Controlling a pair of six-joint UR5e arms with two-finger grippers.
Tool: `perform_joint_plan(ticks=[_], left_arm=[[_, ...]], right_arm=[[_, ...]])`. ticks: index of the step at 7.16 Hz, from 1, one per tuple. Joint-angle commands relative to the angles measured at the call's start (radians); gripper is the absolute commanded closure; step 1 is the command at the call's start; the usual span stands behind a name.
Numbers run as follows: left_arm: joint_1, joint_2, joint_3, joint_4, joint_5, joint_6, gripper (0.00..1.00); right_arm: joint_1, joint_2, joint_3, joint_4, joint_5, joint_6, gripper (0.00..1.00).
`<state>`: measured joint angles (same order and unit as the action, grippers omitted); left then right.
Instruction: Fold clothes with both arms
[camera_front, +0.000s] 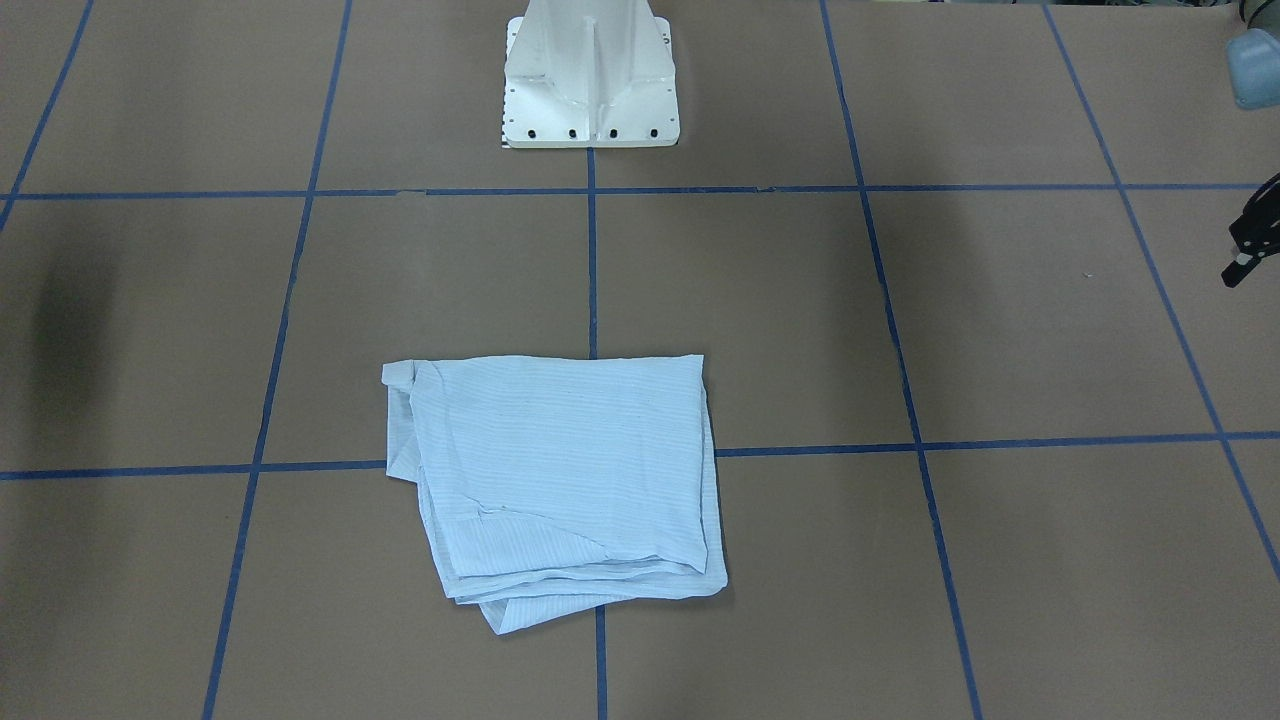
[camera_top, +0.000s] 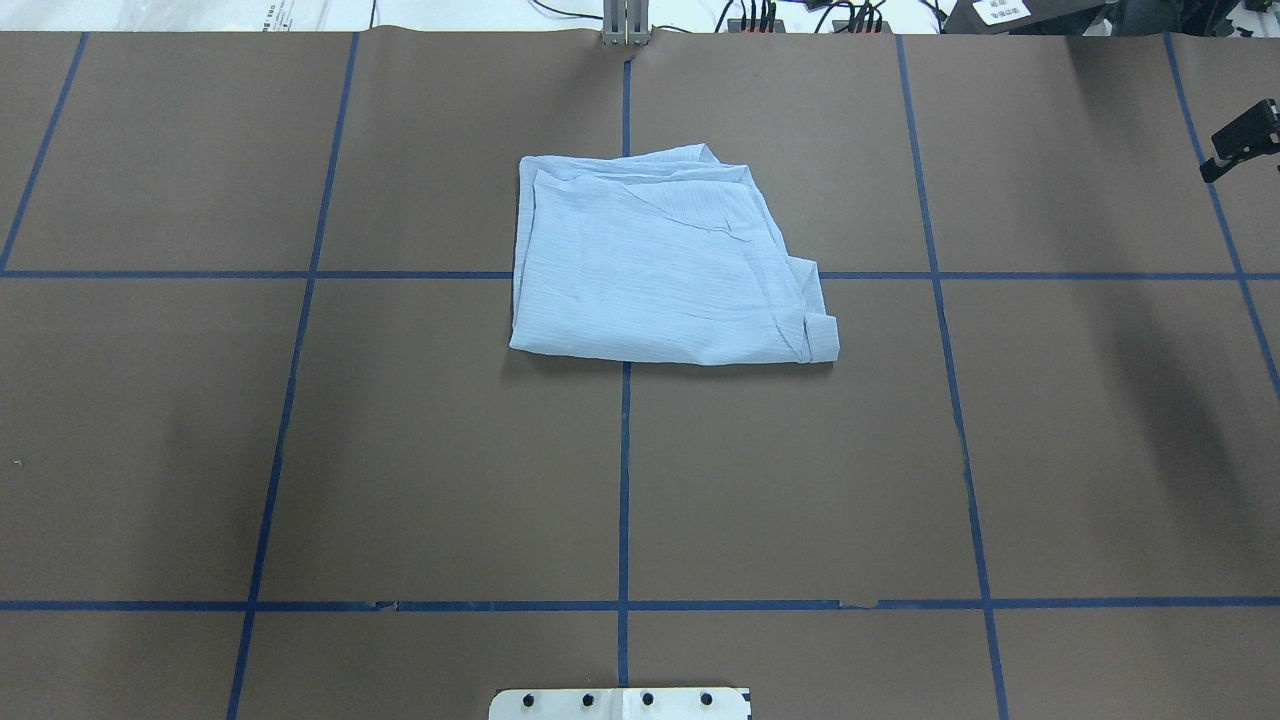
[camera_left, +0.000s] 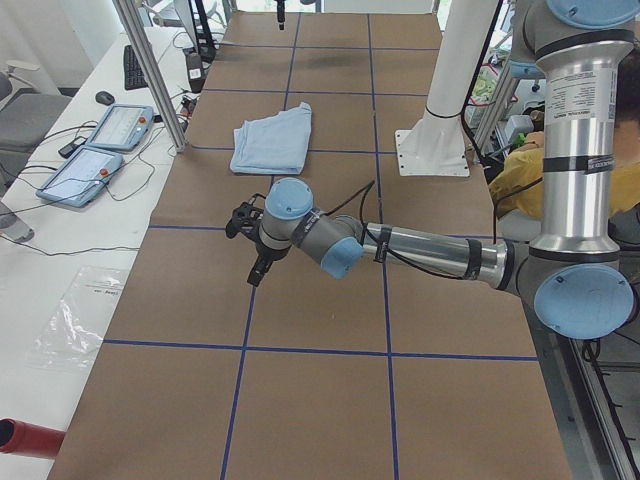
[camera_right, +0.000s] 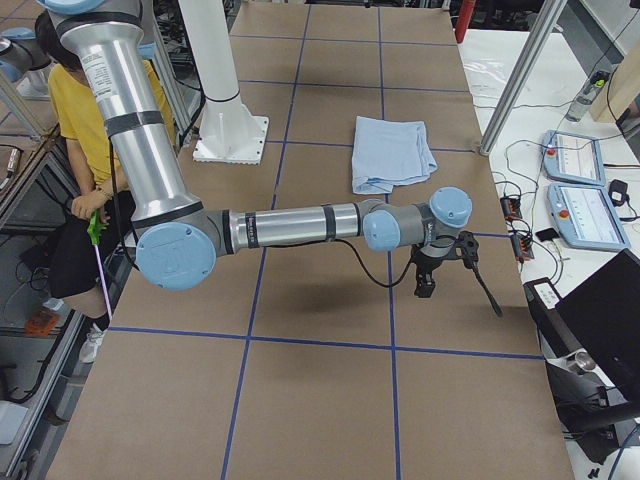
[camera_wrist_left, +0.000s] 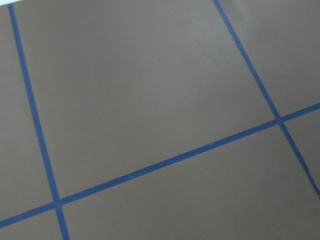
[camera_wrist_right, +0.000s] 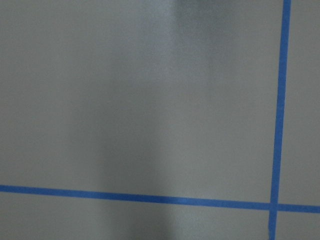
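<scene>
The light blue striped shirt (camera_front: 570, 470) lies folded into a rough rectangle in the middle of the brown table; it also shows in the overhead view (camera_top: 660, 270) and in both side views (camera_left: 273, 140) (camera_right: 390, 155). No gripper touches it. My left gripper (camera_front: 1250, 235) shows in the left side view and as a black piece at the edge of the front view, far off to my left of the shirt. My right gripper (camera_top: 1240, 140) shows in the right side view and at the overhead view's right edge, far from the shirt. Both are open. Both wrist views show only bare table.
The table (camera_top: 450, 450) is brown with blue tape grid lines. The white pedestal base (camera_front: 590, 80) stands at the robot's side. Control tablets (camera_left: 100, 145) and cables lie on the white side bench. A seated person in yellow (camera_right: 70, 120) is behind the robot.
</scene>
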<state>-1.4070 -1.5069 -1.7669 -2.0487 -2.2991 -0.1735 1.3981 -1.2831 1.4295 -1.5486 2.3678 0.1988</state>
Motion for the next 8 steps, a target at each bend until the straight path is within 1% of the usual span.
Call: perform_joint_plan(ticks=[1, 2, 3, 4, 6, 8], left_arm=[[-0.036, -0.006, 0.000, 0.099, 0.053, 0.087, 0.00], [-0.058, -0.001, 0.013, 0.100, 0.047, 0.089, 0.00], [-0.081, 0.008, 0.039, 0.117, 0.041, 0.088, 0.00], [-0.090, 0.008, 0.053, 0.139, 0.006, 0.085, 0.00], [-0.101, 0.036, 0.046, 0.122, -0.008, 0.072, 0.00], [-0.101, 0.037, 0.037, 0.122, -0.010, 0.072, 0.00]], right_arm=[[0.025, -0.114, 0.147, -0.102, -0.012, -0.079, 0.00], [0.027, -0.151, 0.179, -0.096, -0.013, -0.081, 0.00], [0.033, -0.213, 0.211, -0.076, -0.010, -0.081, 0.00], [0.035, -0.264, 0.254, -0.029, -0.013, -0.078, 0.00], [0.035, -0.274, 0.262, -0.028, -0.013, -0.079, 0.00], [0.033, -0.268, 0.264, -0.028, 0.002, -0.067, 0.00]])
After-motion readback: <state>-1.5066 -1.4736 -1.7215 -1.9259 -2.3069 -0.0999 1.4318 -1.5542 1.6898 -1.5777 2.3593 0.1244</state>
